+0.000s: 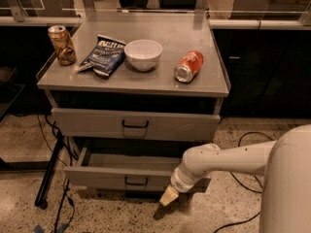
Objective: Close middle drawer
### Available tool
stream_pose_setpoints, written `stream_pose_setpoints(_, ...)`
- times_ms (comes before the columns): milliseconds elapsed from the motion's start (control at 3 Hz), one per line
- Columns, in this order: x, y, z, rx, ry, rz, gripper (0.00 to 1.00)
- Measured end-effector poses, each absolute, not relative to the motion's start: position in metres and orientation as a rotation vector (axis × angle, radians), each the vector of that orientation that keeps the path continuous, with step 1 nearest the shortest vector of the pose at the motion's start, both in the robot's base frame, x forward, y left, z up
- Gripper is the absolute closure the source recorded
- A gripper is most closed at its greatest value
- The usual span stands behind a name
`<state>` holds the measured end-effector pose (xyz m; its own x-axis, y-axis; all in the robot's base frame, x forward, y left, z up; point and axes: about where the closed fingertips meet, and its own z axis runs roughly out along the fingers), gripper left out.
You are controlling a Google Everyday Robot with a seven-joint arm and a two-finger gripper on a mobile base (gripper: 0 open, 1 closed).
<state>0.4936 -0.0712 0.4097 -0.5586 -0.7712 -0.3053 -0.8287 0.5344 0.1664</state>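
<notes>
The middle drawer (104,177) is pulled out, its flat grey front standing forward of the cabinet with a small dark wire handle (136,181) at centre. My gripper (169,196) is low in front of the right part of that drawer front, at its lower edge, with the tan fingertips wide open, though they line up as one tapered point from this view. It holds nothing. My white arm (228,158) reaches in from the right. The taller top drawer (136,124) above is pushed in. The lowest drawer is hidden under the open one.
On the cabinet top (194,89) lie a brown can (61,45) standing at the left, a blue chip bag (104,56), a white bowl (143,55) and a red can (188,66) on its side. Cables (53,130) and a dark stand leg (48,174) lie left of the cabinet.
</notes>
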Motion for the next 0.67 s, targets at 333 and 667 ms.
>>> stream_pose_setpoints(333,0.4935,-0.0712,0.4096,-1.36,2.577,0.436,0.0)
stream_pose_setpoints(667,0.4935,-0.0712,0.4096,-1.36,2.577,0.436,0.0)
